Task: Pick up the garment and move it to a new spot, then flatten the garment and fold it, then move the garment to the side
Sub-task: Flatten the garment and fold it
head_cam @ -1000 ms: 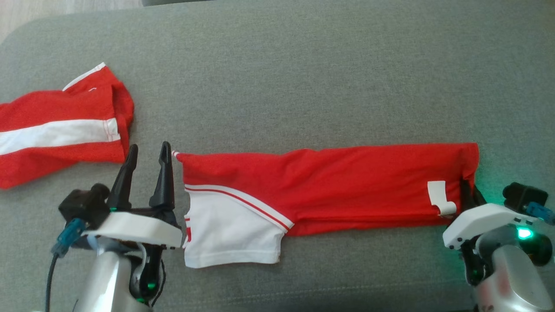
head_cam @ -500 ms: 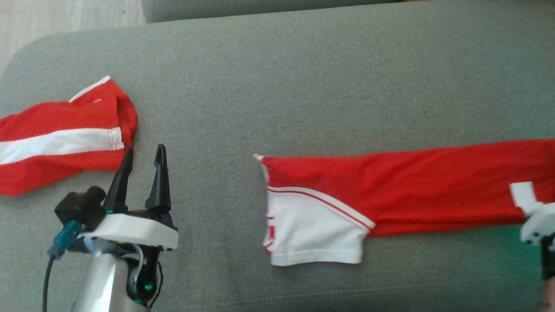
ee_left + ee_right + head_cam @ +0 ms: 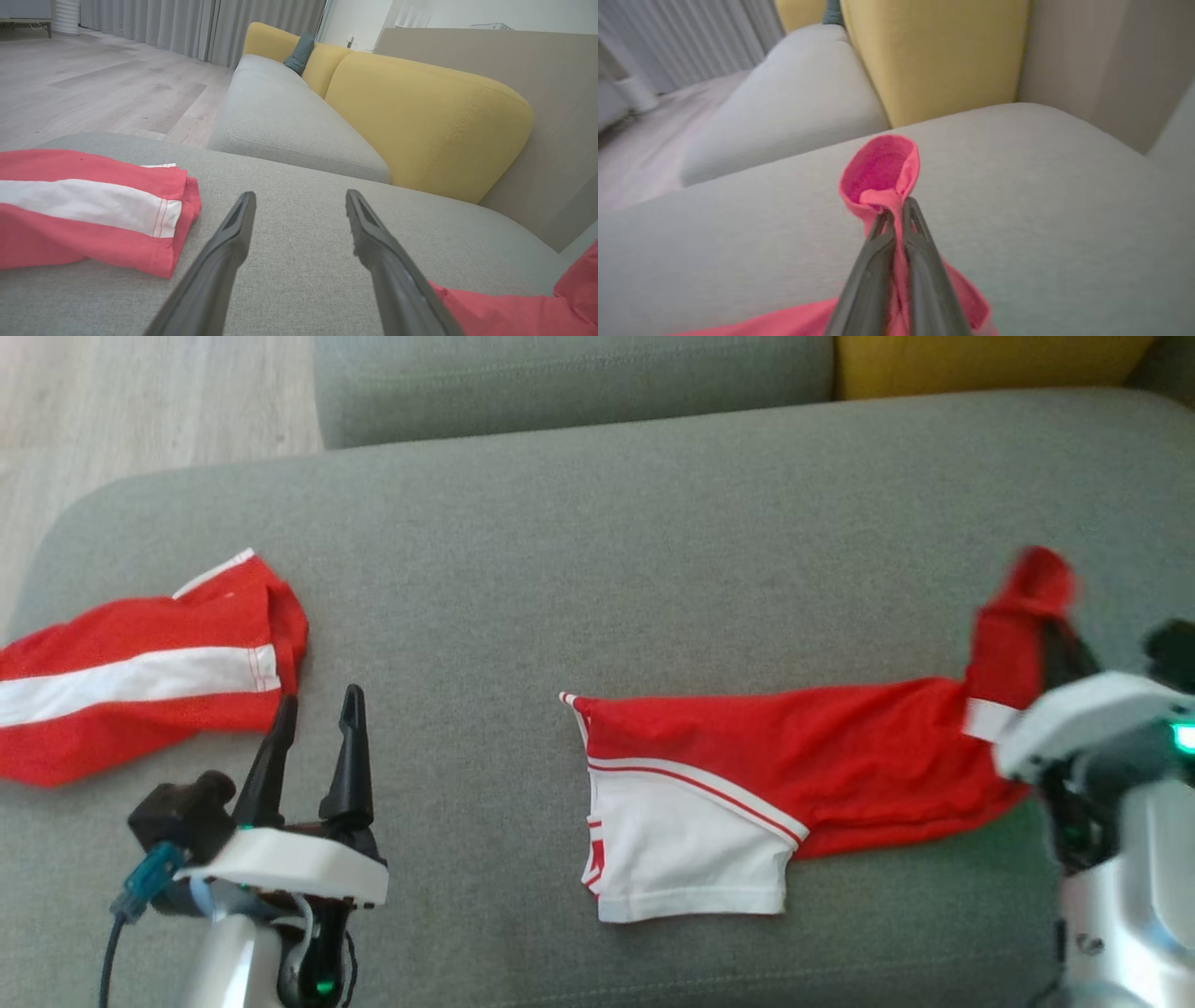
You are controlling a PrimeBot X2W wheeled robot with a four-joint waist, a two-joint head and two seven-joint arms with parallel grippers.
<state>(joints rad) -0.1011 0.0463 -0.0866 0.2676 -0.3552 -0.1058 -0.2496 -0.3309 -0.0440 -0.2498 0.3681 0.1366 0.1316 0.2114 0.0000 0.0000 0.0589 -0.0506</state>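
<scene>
Now the folded red-and-white cloth garment (image 3: 840, 765) is pinched by the closed right gripper (image 3: 896, 211) near the right edge of the grey seat cushion (image 3: 607, 569); the left gripper (image 3: 320, 700) is open, empty. In the move aside, its fold must be preserved.

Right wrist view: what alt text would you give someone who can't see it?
The right gripper is shut on a bunched fold of the red garment, held above a grey sofa seat. A yellow backrest stands behind.

Robot arms, pair
Long dark tapered fingers (image 3: 350, 747); white wrist housings (image 3: 280, 863); silver forearms (image 3: 224, 961); green lamps (image 3: 324, 984); blue plug (image 3: 149, 882), black cable (image 3: 105, 961).
</scene>
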